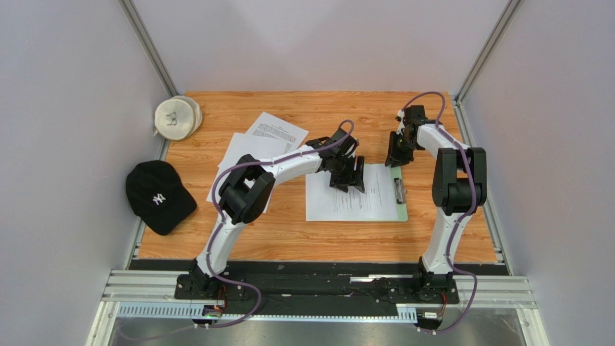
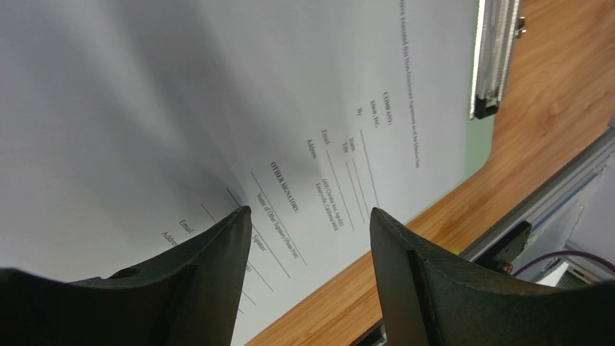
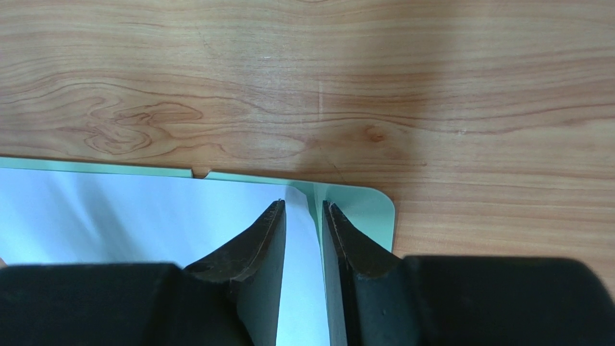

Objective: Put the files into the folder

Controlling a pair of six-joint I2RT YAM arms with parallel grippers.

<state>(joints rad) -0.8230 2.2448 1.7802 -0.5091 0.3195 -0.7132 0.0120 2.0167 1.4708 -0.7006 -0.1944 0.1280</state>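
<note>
The folder, a pale green clipboard (image 1: 402, 211), lies right of the table's middle with its metal clip (image 1: 398, 189) at the right short edge. One printed sheet (image 1: 350, 203) lies on it. My left gripper (image 1: 348, 177) is open just above this sheet's far part. In the left wrist view (image 2: 309, 210) its left fingertip (image 2: 234, 220) touches the paper (image 2: 303, 94), which bulges there. My right gripper (image 1: 398, 153) hovers at the folder's far right corner (image 3: 368, 205), jaws a narrow gap apart (image 3: 303, 207) over the sheet's corner (image 3: 292, 198), holding nothing. Two more files (image 1: 273, 133) lie overlapped at left.
A black cap (image 1: 159, 194) lies at the table's left edge and a white round pouch (image 1: 177, 117) at the far left corner. Metal rails (image 1: 476, 166) and grey walls bound the table on both sides.
</note>
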